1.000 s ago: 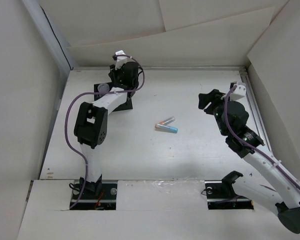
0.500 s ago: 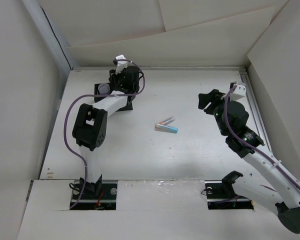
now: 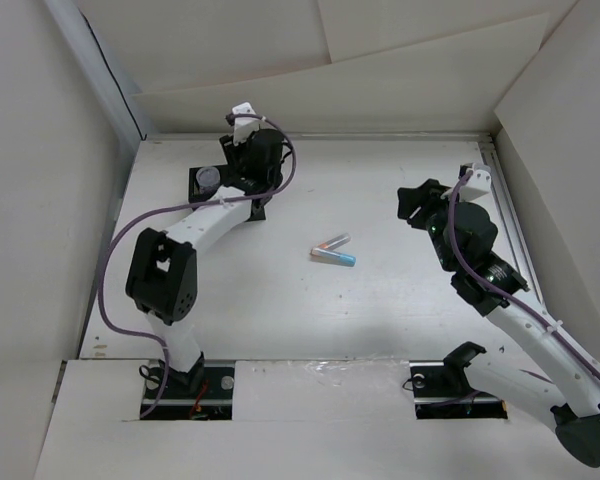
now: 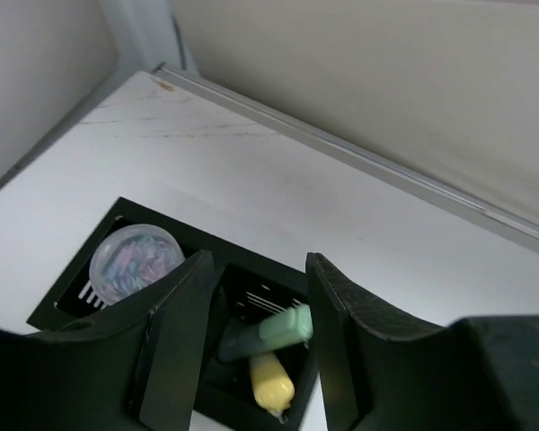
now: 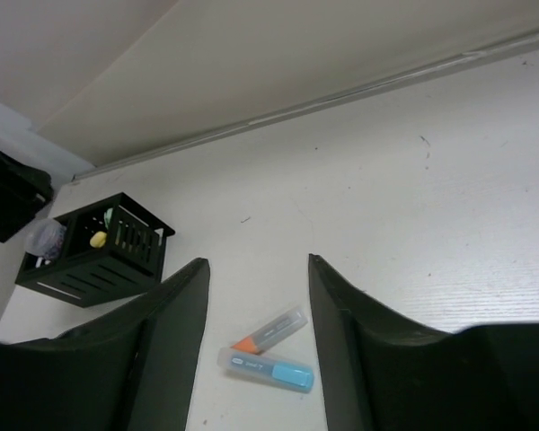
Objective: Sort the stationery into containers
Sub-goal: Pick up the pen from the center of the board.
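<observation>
Top external view first: the left arm reaches out to the far left corner of the table (image 3: 280, 300), and its left gripper (image 3: 242, 172) hangs right over the black organizer (image 3: 198, 190). The left wrist camera shows both fingers (image 4: 175, 332) spread apart with nothing pinched between them. Straight below the gap sits one compartment with a pale green stick (image 4: 277, 327) lying tilted across a yellow stick (image 4: 271, 382), the two touching. The next compartment to the left holds the round greyish piece (image 4: 135, 260), clear-topped with pastel flecks inside. Over on the right side, the right gripper (image 3: 418, 204) is well apart from the organizer, and its wrist view shows the jaws spread wide and empty too. Framed between those fingers, out on the open middle of the table, lie two more sticks: an orange-tipped clear stick (image 5: 270, 329) and, just on its near side, a blue-ended clear stick (image 5: 266, 370). They lie just beside each other, left ends close together, the right ends angled apart.
</observation>
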Robot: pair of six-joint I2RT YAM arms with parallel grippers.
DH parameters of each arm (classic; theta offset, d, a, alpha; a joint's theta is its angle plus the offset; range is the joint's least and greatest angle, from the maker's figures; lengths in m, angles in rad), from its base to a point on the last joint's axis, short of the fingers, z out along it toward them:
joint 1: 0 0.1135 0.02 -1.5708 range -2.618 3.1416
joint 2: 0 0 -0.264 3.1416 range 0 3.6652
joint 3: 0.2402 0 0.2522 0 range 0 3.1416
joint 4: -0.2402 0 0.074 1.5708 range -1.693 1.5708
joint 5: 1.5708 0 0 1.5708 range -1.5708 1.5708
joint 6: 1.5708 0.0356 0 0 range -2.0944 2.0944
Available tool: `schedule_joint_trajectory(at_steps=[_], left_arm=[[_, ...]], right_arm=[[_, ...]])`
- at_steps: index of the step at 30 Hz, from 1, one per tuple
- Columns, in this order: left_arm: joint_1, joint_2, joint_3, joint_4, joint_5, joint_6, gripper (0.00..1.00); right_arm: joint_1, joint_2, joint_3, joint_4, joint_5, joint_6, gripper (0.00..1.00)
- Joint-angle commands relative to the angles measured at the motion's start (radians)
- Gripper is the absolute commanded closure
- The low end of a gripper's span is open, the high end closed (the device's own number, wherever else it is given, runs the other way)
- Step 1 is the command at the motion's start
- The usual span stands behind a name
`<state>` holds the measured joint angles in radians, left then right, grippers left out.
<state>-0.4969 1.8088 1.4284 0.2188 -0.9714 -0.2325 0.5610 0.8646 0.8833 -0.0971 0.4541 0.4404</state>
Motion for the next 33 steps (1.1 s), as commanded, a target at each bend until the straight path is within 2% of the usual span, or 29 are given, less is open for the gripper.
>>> schedule_joint_trajectory(at_steps=[1, 2, 3, 6, 10, 11, 15, 17, 19, 20, 23, 27, 33], left_arm=[[-0.049, -0.150, -0.022, -0.065, 0.159, -0.102, 0.57], [-0.066, -0.166, -0.048, -0.074, 0.213, -0.123, 0.57], [-0.086, -0.181, -0.066, -0.075, 0.300, -0.123, 0.57], [-0.181, -0.203, -0.129, -0.064, 0.411, -0.134, 0.57], [-0.268, -0.169, -0.175, -0.058, 0.636, -0.102, 0.60], [-0.290, -0.136, -0.175, -0.049, 0.755, -0.084, 0.64], [-0.363, -0.030, -0.163, -0.062, 0.820, 0.002, 0.64], [-0.393, 0.015, -0.109, -0.110, 0.820, 0.034, 0.62], [-0.425, 0.082, -0.068, -0.163, 0.810, 0.076, 0.55], [-0.425, 0.104, -0.027, -0.182, 0.810, 0.085, 0.54], [-0.436, 0.164, 0.010, -0.213, 0.810, 0.098, 0.49], [-0.436, 0.173, -0.002, -0.203, 0.766, 0.107, 0.47], [-0.436, 0.207, -0.002, -0.190, 0.695, 0.121, 0.47]], right_arm=[[-0.007, -0.004, 0.011, 0.042, -0.011, -0.009, 0.47], [-0.007, -0.004, 0.011, 0.042, -0.011, -0.009, 0.59], [-0.007, -0.004, 0.011, 0.042, -0.011, -0.009, 0.67], [-0.007, -0.004, 0.011, 0.042, 0.000, -0.009, 0.88], [-0.007, -0.004, 0.020, 0.033, 0.011, -0.009, 0.90], [-0.007, -0.004, 0.020, 0.033, 0.021, -0.009, 0.90], [-0.007, 0.005, 0.020, 0.023, 0.043, -0.009, 0.84], [-0.007, 0.005, 0.020, 0.023, 0.052, -0.009, 0.77], [-0.016, -0.004, 0.020, 0.023, 0.052, -0.009, 0.70], [-0.016, -0.004, 0.020, 0.014, 0.052, -0.009, 0.63], [-0.016, -0.004, 0.020, 0.014, 0.052, -0.009, 0.52], [-0.016, -0.004, 0.020, 0.014, 0.052, 0.000, 0.47], [-0.016, -0.004, 0.020, 0.014, 0.041, 0.000, 0.46]])
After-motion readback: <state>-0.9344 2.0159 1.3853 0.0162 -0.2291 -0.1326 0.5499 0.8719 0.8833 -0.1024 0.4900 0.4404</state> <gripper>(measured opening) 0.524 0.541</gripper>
